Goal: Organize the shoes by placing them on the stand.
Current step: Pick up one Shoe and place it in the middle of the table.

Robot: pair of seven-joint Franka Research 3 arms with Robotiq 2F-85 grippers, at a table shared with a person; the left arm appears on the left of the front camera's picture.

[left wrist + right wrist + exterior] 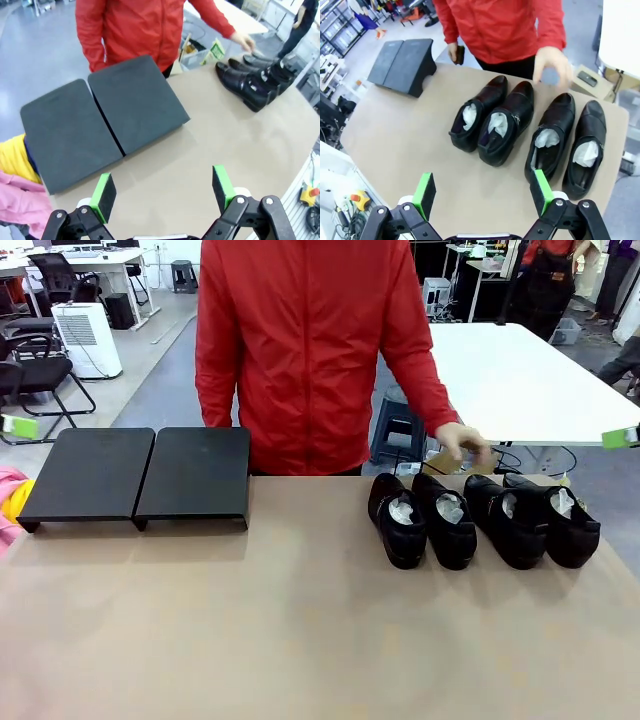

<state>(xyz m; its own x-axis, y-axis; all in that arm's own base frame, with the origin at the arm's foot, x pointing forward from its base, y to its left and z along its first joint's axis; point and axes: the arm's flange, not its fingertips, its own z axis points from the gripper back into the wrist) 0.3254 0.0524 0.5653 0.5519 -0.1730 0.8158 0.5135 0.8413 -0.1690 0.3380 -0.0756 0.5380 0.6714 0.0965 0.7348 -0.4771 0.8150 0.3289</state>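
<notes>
Several glossy black shoes (455,520) lie side by side at the far right of the brown table, heels toward me, white paper stuffed inside; they also appear in the right wrist view as shoes (505,122) and far off as shoes (250,82). The black stand (140,478), two flat sloping panels, sits bare at the far left, seen as stand (100,117) and stand (405,65). My left gripper (165,192) hangs open above the table in front of the stand. Near the shoes' heels, my right gripper (482,192) is open, holding nothing. The person's hand (462,445) hovers just behind the shoes.
A person in a red jacket (310,350) stands at the far edge, between stand and shoes. Yellow and pink cloth (15,185) lies left of the stand. A white table (520,380) stands behind. The table's straight edge (355,150) is close to my right gripper.
</notes>
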